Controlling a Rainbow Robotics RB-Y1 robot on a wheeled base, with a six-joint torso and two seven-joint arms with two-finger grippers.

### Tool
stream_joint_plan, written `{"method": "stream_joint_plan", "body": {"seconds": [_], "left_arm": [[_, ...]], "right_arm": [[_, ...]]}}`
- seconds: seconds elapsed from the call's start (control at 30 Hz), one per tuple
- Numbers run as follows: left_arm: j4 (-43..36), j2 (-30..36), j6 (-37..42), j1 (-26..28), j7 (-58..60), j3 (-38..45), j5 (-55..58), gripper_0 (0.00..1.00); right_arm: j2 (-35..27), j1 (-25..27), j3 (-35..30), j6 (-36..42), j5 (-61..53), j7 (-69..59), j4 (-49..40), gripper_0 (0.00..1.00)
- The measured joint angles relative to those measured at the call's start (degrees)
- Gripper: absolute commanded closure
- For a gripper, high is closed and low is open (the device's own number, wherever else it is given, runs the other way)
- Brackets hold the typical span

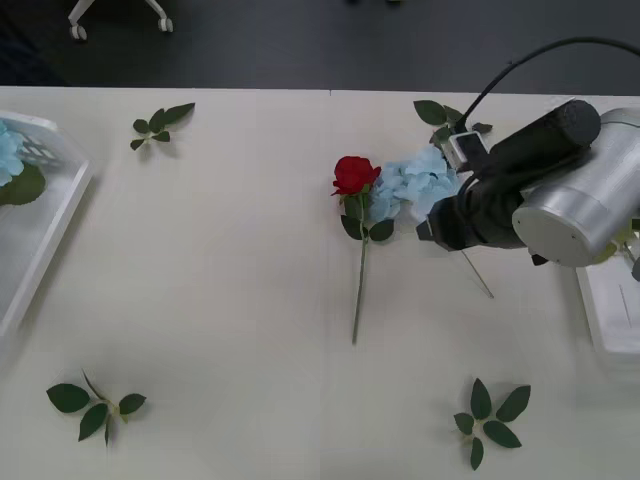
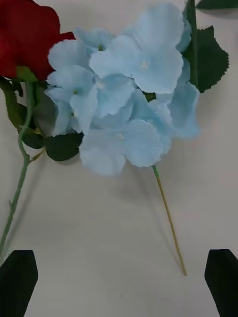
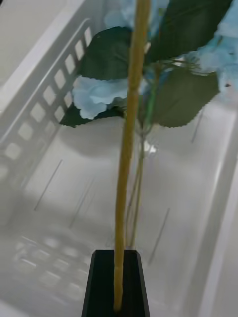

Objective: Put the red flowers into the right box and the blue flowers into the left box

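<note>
A red flower (image 1: 354,174) lies in the middle of the table, its stem running toward me. Its head (image 2: 25,34) touches a blue flower (image 1: 412,180) on its right. My right gripper (image 2: 119,282) hovers open just in front of that blue flower (image 2: 124,99), with the thin stem (image 2: 168,223) between its black fingertips and nothing held. The right box (image 1: 608,310) shows at the right edge, partly hidden by my right arm (image 1: 540,190). My left gripper (image 3: 116,285) is shut on a blue flower's yellowish stem (image 3: 130,148) over the left box (image 3: 44,114). A blue flower (image 1: 8,150) lies in the left box (image 1: 45,215).
Loose green leaf sprigs lie at the far left (image 1: 160,124), the near left (image 1: 95,405), the near right (image 1: 490,420) and behind the blue flower (image 1: 440,113). Beyond the table's far edge is dark floor with a chair base (image 1: 120,15).
</note>
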Motion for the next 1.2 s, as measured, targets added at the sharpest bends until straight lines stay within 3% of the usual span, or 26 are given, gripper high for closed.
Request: {"method": "stream_joint_plan", "body": {"seconds": [0.33,0.4,0.47,0.5,0.57,0.9,1.1,1.2], "left_arm": [[10.32,0.00,-1.78,-11.26,0.00,-3.46,-7.26,0.98],[11.20,-0.01,-1.77,-12.44,0.00,-3.96,-8.29,0.91],[11.61,-0.05,-1.77,-13.12,0.00,-4.21,-8.74,0.68],[11.62,-0.12,-1.77,-13.26,0.00,-4.21,-8.74,0.34],[11.62,-0.17,-1.77,-13.30,0.00,-4.21,-8.71,0.00],[10.45,-0.18,-1.70,-13.30,0.00,-4.21,-2.82,0.00],[7.96,-0.18,-1.01,-12.80,0.00,-4.55,5.39,0.00],[4.82,-0.18,-1.02,-10.92,0.00,-5.99,10.31,0.00]], "right_arm": [[0.92,0.49,0.02,-3.38,5.65,0.02,12.13,0.00],[1.92,0.49,0.02,-5.28,6.71,0.06,14.46,0.00],[3.09,0.49,0.03,-7.59,7.44,0.39,16.93,0.00],[3.65,0.49,0.03,-8.57,7.72,0.88,17.98,0.00],[4.62,0.49,0.04,-9.92,8.34,2.35,20.04,0.00],[5.22,0.49,0.05,-11.76,7.13,14.14,22.57,0.00],[5.22,0.49,0.06,-15.90,6.07,16.33,23.27,0.00],[5.22,0.49,0.08,-19.82,4.29,23.36,25.34,0.00]]}}
